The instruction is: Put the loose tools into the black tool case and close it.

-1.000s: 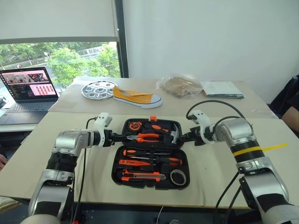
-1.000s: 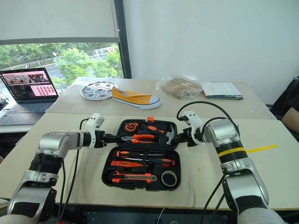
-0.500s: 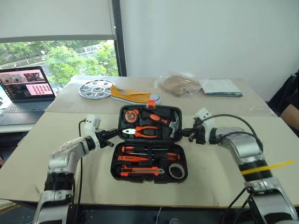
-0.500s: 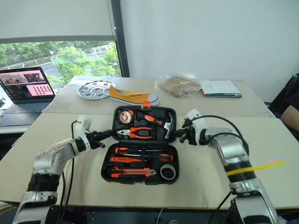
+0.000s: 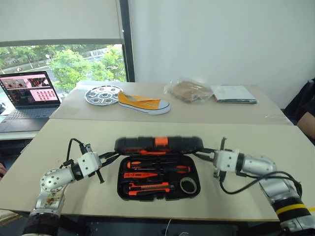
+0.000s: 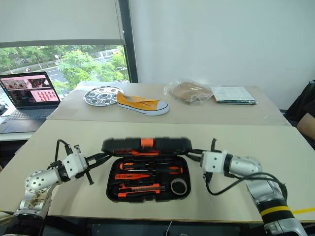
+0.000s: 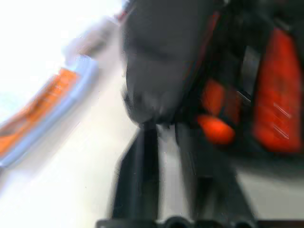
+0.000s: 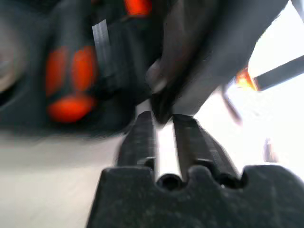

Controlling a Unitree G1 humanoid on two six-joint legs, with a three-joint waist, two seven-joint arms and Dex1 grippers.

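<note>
The black tool case [image 5: 158,196] lies at the near middle of the table. Its lid [image 5: 157,144] tips forward over the base, blurred and seen edge-on, with the orange latch [image 5: 160,142] on top. In the base's slots lie two screwdrivers [image 5: 157,167], a utility knife [image 5: 147,188] and a dark tape roll [image 5: 187,185]. My left gripper [image 5: 110,156] is at the lid's left end and my right gripper [image 5: 204,153] at its right end. In each wrist view the fingers [image 7: 140,175] [image 8: 142,137] stand a narrow gap apart, with the lid's corner just past the tips.
An open laptop stands on a separate white surface left of the table. On the far table are a round metal dish [image 5: 102,94], a yellow shoe [image 5: 144,103], a plastic bag [image 5: 189,90] and a booklet [image 5: 235,94]. A person's dark sleeve [image 5: 307,113] shows at the right edge.
The lid swung up from lying flat open and now tips forward over the base, hiding the tools it carries. Both arms drew back and down, wrists rolled, and the fingers parted slightly.
</note>
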